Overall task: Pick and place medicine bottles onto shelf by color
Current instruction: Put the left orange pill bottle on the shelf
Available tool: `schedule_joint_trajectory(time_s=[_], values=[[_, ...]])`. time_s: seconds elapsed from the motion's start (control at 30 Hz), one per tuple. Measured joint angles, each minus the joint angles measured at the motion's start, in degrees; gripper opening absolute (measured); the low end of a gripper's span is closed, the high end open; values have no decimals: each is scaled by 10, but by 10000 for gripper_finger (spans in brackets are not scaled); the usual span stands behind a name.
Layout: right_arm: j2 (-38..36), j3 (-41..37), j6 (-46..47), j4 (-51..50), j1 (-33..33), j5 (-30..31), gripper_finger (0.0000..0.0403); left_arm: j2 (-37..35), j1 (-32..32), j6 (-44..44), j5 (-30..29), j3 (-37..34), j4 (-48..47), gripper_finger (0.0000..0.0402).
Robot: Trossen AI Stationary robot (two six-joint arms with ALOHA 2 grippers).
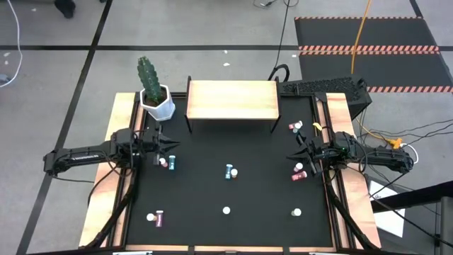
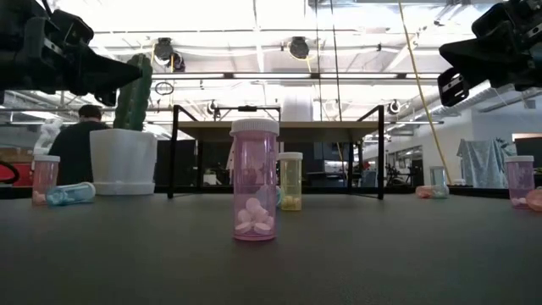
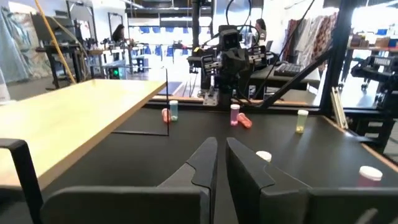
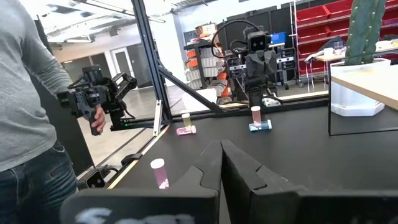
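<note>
Pink bottle [image 2: 254, 180] standing nearest; shelf [image 1: 232, 99] sitting bare; left pincer [image 1: 170, 146] and right pincer [image 1: 291, 156] hovering, pressed together, empty. Risk: toppling these small bottles when descending.

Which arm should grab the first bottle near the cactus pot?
Left, probably. The left pincer hovers shut beside the pink and blue bottles below the cactus pot. The right pincer sits across the table, next to its own bottles.

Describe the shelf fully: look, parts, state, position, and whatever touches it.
The shelf is a pale wooden rectangular board on thin black legs, standing level at the table's far edge, midway across. Its top is bare; no bottle sits on it yet. The white cactus pot stands just beside its left end, apparently not touching. The left gripper is near it.
</note>
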Motion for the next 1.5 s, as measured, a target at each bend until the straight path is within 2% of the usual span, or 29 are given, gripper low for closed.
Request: schedule_joint_trajectory(time_s=[0.13, 0.27, 0.33, 0.53, 0.7, 0.9, 1.13, 1.27, 1.4, 1.5], values=[[0, 0, 0, 0, 0, 0, 0, 0, 0, -40, 0, 0, 2, 37], [0, 0, 0, 0, 0, 0, 0, 0, 0, -143, 0, 0, 24, 37], [0, 0, 0, 0, 0, 0, 0, 0, 0, -163, -5, 0, 35, 37], [0, 0, 0, 0, 0, 0, 0, 0, 0, -172, -136, 0, 43, 37], [0, 0, -17, 1, 0, 1, 0, 0, 0, -203, -204, 0, 30, 37], [0, 0, -95, 54, 0, 32, 0, 0, 0, -262, -213, 0, 6, 37], [0, 0, -65, 156, 0, 31, 0, 0, -1, -404, -195, 0, 8, 37], [0, 0, -46, 198, 0, 33, 0, 0, -1, -445, -195, 0, 8, 37], [0, 0, -34, 269, 0, 114, 0, 0, -1, -483, -189, 0, 18, 37], [3, 0, 46, 303, 0, 207, 0, 0, -3, -503, -176, 9, 17, 37]])
